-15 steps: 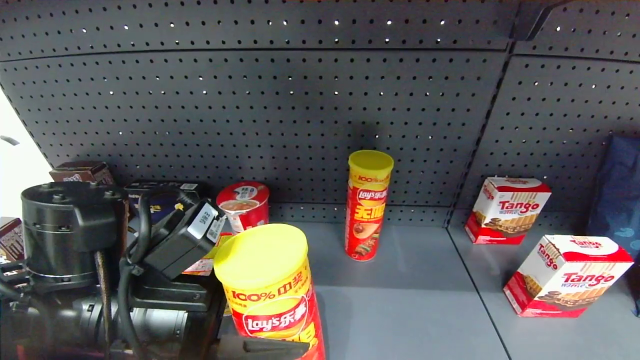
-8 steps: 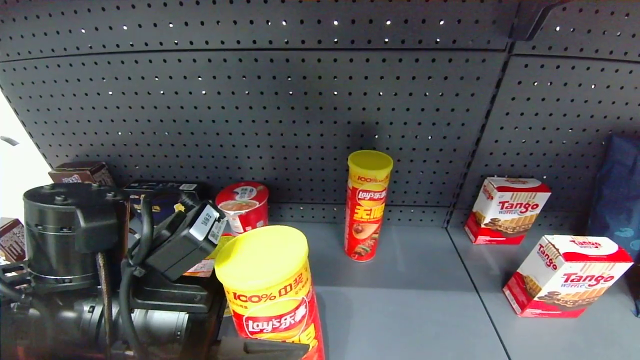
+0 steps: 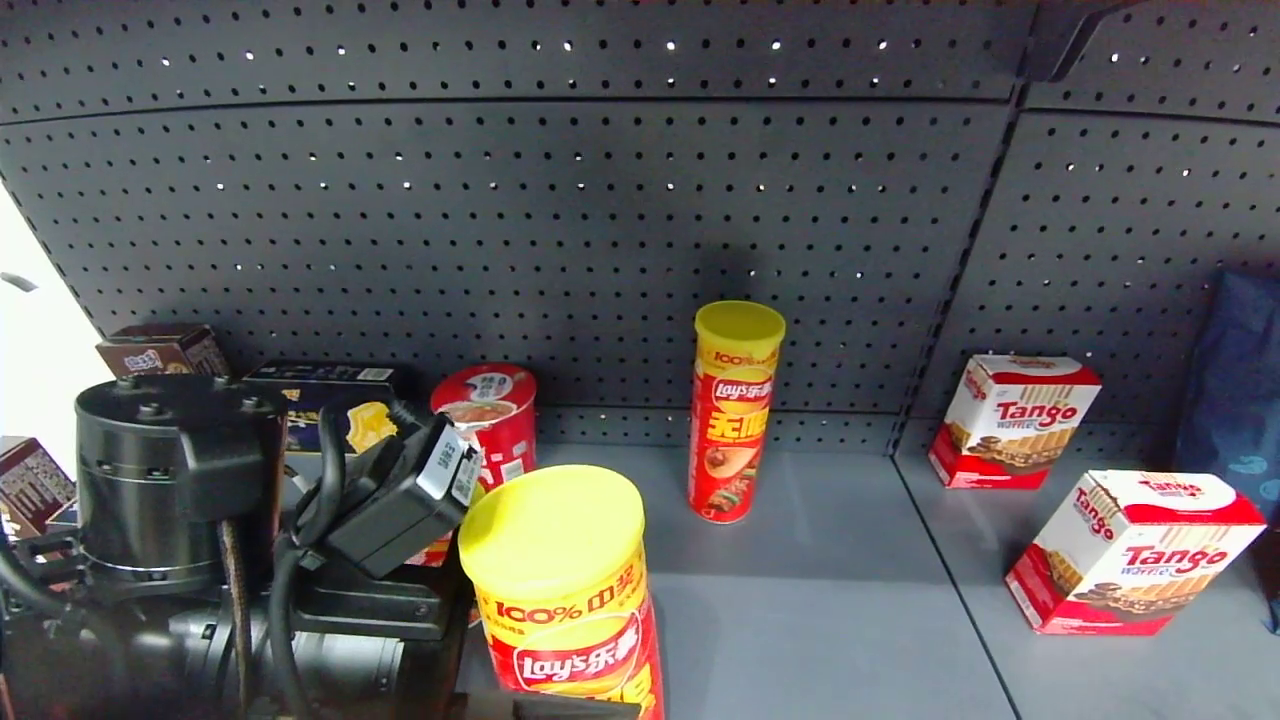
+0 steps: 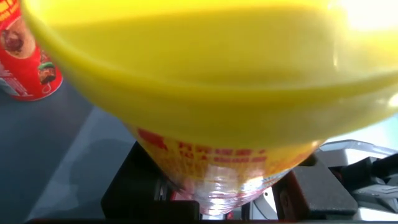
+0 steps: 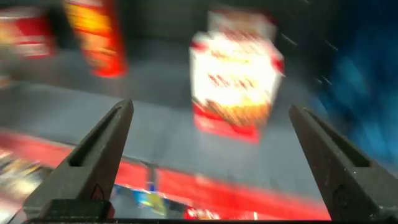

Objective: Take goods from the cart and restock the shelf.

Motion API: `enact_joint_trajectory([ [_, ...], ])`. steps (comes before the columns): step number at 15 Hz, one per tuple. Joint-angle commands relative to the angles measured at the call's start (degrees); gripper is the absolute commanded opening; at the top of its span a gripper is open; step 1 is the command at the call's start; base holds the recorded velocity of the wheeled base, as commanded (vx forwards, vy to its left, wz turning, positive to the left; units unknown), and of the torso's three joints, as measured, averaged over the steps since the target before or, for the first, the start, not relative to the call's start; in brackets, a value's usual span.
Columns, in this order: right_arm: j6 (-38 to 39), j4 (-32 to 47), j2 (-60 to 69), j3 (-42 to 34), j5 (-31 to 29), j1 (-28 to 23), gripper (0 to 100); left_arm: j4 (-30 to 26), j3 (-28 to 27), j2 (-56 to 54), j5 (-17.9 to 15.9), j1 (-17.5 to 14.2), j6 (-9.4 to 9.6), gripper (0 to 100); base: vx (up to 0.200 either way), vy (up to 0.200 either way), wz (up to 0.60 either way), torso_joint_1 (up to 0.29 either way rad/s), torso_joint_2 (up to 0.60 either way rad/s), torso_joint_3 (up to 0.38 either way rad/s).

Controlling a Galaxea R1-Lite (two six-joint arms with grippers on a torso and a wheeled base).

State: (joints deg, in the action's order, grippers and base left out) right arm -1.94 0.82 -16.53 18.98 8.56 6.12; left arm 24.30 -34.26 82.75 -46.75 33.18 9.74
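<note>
The chips can [image 3: 560,590] is in the lower centre-left of the head view, upright, with its yellow lid on top, and your left gripper [image 4: 217,202] holds it by the lower body, one dark finger on each side. Compared with half a second ago, the can and the left arm stand a little more to the right and lower in the frame, while the goods around them have not shifted. I judge that you are carrying it toward the free part of the shelf [image 3: 820,600]; its bottom is out of the frame, so I cannot tell if it already touches. Your right gripper [image 5: 217,168] is spread wide and holds nothing. Behind the can stands a red cup [image 3: 490,410], and in the centre a second chips can [image 3: 738,410] stands near the perforated back wall [image 3: 500,200]. Two wafer boxes [image 3: 1015,420] [image 3: 1135,550] sit on the right, and a dark blue bag [image 3: 1235,370] is at the right edge.
</note>
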Motion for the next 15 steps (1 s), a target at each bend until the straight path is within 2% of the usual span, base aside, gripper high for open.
enact_joint_trajectory([
  [1, -2.98, 0.24, -20.38, 12.31, 5.24, 10.4, 100, -0.04, 0.24, 0.31, -0.01, 0.13, 0.02, 0, 0.0, 0.0, 0.0, 0.0, 0.0, 0.0],
  [3, -3.07, 0.15, -26.89, 15.3, 5.24, 14.62, 100, 0.05, 0.24, 0.31, -0.01, 0.22, 0.02, 0, 0.0, 0.0, 0.0, 0.0, 0.0, 0.0],
  [5, -7.29, -2.75, -34.62, 16.35, 5.42, 17.79, 100, 0.05, -0.11, 0.39, 0.08, 0.13, 0.02, 0, 0.0, 0.0, 0.0, 0.0, 0.0, 0.0],
  [8, -10.37, -13.56, -45.52, 17.14, 7.44, 18.84, 100, 0.05, 0.07, 0.39, 0.08, 0.13, -0.07, 0, 0.0, 0.0, 0.0, 0.0, 0.0, 0.0],
  [12, -11.07, -18.22, -57.65, 22.94, 8.41, 19.1, 100, -0.04, 0.07, 0.31, 0.52, -0.05, -0.07, 0, 0.0, 0.0, 0.0, 0.0, 0.0, 0.0],
  [15, -15.46, -24.2, -63.98, 24.53, 13.77, 19.19, 100, -0.21, 0.15, 0.31, 0.61, -0.22, -0.16, 0, 0.0, 0.0, 0.0, 0.0, 0.0, 0.0],
])
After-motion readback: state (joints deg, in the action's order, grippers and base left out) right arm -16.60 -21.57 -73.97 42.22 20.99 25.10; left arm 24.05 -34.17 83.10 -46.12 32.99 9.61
